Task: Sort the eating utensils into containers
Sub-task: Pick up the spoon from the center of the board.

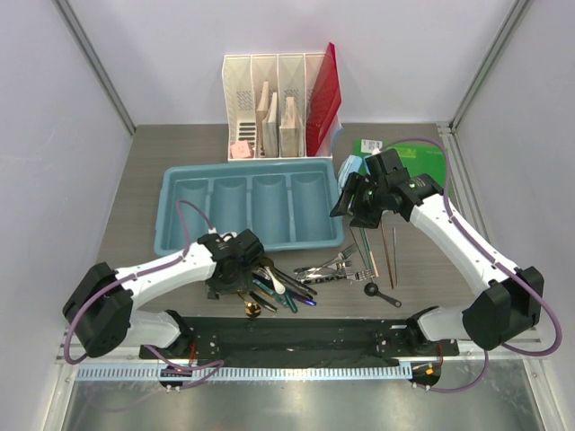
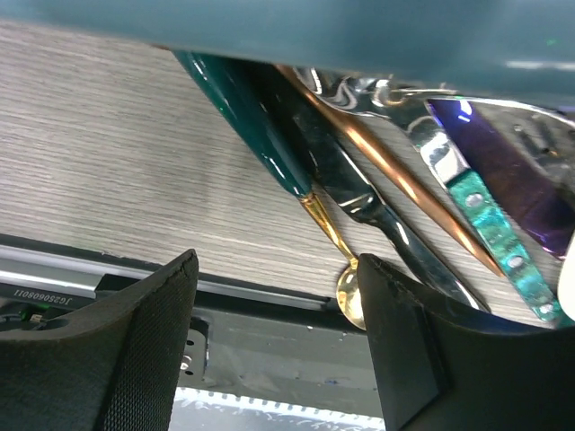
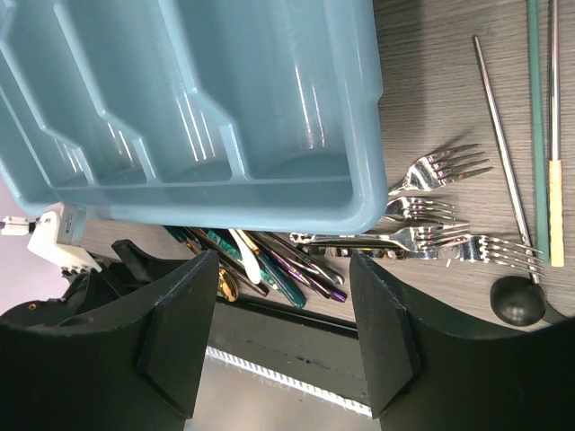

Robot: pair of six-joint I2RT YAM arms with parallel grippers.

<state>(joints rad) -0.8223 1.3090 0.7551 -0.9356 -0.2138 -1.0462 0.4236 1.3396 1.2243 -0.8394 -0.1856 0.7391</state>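
a: while the left gripper [image 2: 278,278] hangs low over the pile [image 1: 278,287], which piece does it line up with?
b: the gold spoon [image 2: 328,229] with the teal handle. in the left wrist view it runs from 11 o'clock to 5 o'clock, with its bowl at the 5 end, just beside the right-hand finger. the fingers stand apart with nothing pinched.
a: so the grip is off-centre?
b: i judge so. the neck lies nearer 1 finger, and a steel utensil [image 2: 377,211] lies right alongside, so closing may catch 2 pieces.
a: room to move?
b: tight. in the top view the tray [image 1: 163,211] wall is at 12 o'clock, just beyond the gripper. the near edge of the table [image 1: 135,206] is at 6. straight up looks free.
a: and the right gripper [image 3: 280,269]?
b: jaws wide, holding nothing, over the tray's right end, with the forks [image 1: 337,263] at its 6 o'clock. the left arm is nearer the pile.
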